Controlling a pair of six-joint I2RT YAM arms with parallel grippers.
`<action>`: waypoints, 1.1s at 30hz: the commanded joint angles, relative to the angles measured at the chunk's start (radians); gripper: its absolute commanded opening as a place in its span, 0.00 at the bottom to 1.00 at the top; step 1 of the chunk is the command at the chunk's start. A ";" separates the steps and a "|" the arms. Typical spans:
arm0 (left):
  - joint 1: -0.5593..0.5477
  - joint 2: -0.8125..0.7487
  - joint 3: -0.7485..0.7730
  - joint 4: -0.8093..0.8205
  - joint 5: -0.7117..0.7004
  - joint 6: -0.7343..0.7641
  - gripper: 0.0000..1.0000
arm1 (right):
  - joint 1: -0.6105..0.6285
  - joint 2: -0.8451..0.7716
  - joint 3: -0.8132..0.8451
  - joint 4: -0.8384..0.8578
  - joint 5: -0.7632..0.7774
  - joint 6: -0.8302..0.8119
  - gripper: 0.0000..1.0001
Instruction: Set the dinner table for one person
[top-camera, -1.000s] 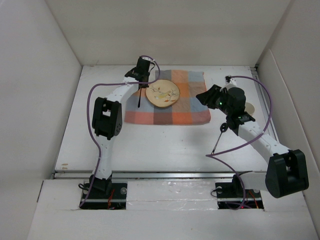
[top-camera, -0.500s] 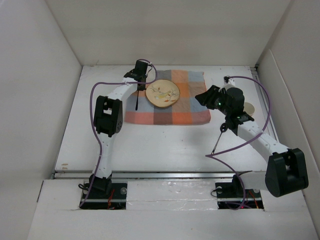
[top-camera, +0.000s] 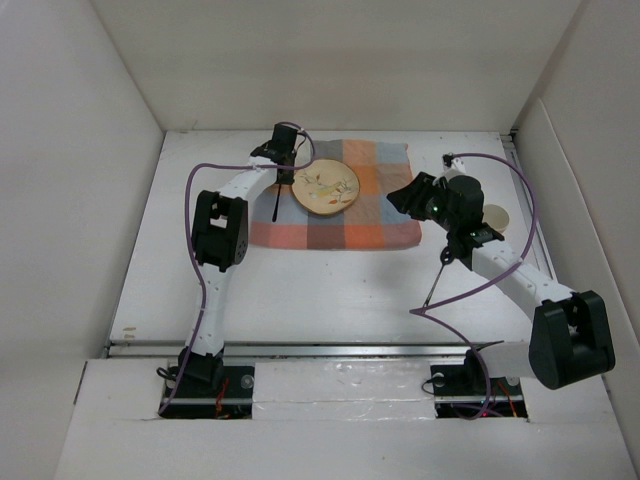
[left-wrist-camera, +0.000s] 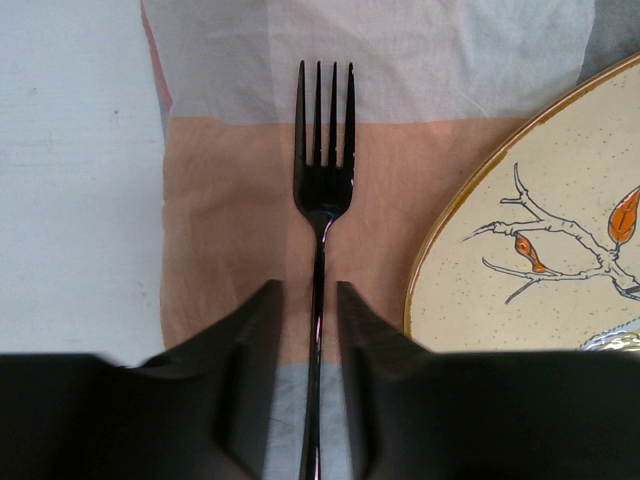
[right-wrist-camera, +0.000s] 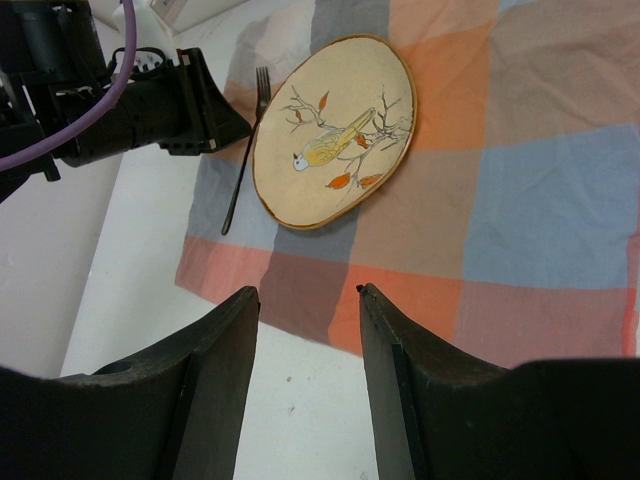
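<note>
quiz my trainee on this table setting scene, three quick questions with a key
1. True or false: the fork lies on the plate.
2. What is painted on the plate? A) a bird on a branch B) a fish C) plain stripes
3. Which hand has its fingers on either side of the fork's handle?

Key
1. False: it lies on the checkered cloth, beside the plate and apart from it.
2. A
3. The left hand, with a gap between each finger and the handle.
</note>
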 joint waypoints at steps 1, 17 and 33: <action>0.010 -0.033 0.036 0.007 -0.020 -0.017 0.29 | 0.009 -0.007 0.031 0.037 0.020 -0.026 0.51; -0.118 -0.599 -0.202 0.050 0.029 -0.101 0.17 | 0.038 -0.145 -0.003 -0.128 0.231 -0.032 0.00; -0.240 -1.715 -1.020 0.091 0.374 -0.211 0.24 | -0.018 -0.479 -0.336 -0.616 0.448 0.245 0.20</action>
